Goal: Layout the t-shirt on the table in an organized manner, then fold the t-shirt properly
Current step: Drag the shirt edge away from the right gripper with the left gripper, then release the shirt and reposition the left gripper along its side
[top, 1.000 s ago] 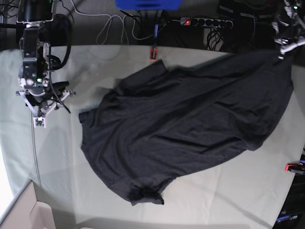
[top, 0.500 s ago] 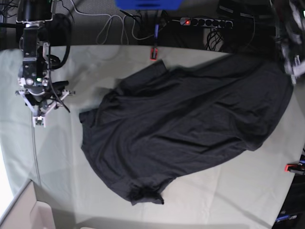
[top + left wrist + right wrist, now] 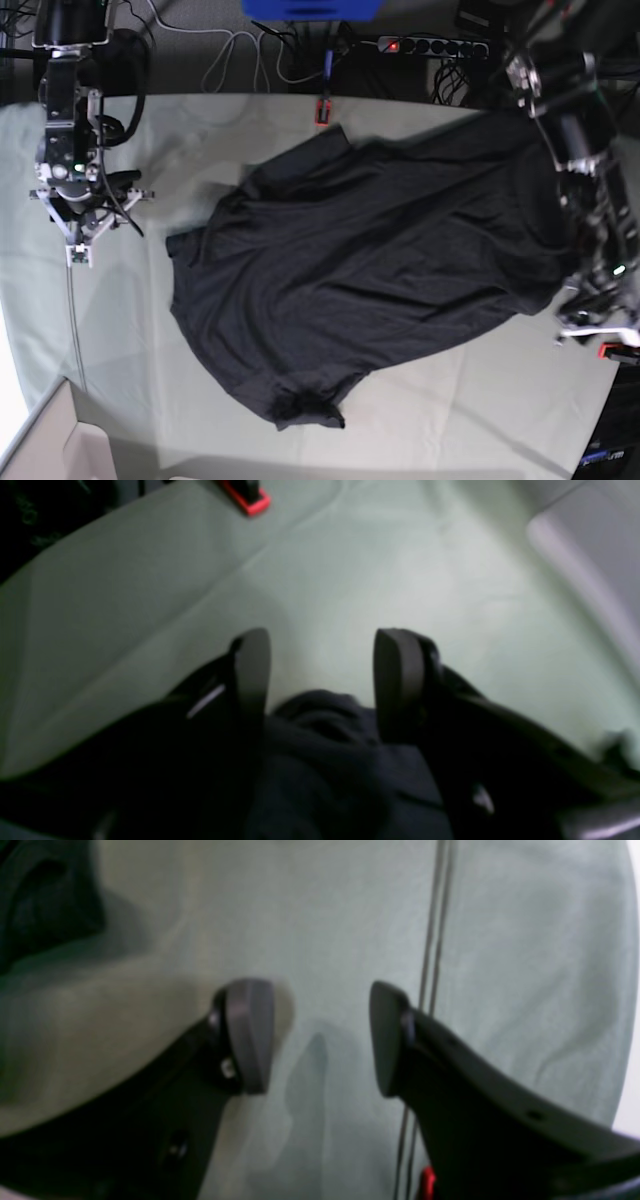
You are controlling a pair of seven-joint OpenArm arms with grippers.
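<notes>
While the t-shirt (image 3: 380, 270) lies crumpled across the middle of the table (image 3: 480, 400), its long axis running diagonally from the near left to the far right of the base view, the left gripper (image 3: 320, 680) is positioned at its near right edge, fingers apart, nothing clamped, with dark fabric just below them. The right gripper (image 3: 320, 1035), also spread and empty, is held well apart over bare cloth; the left arm is judged nearer.
</notes>
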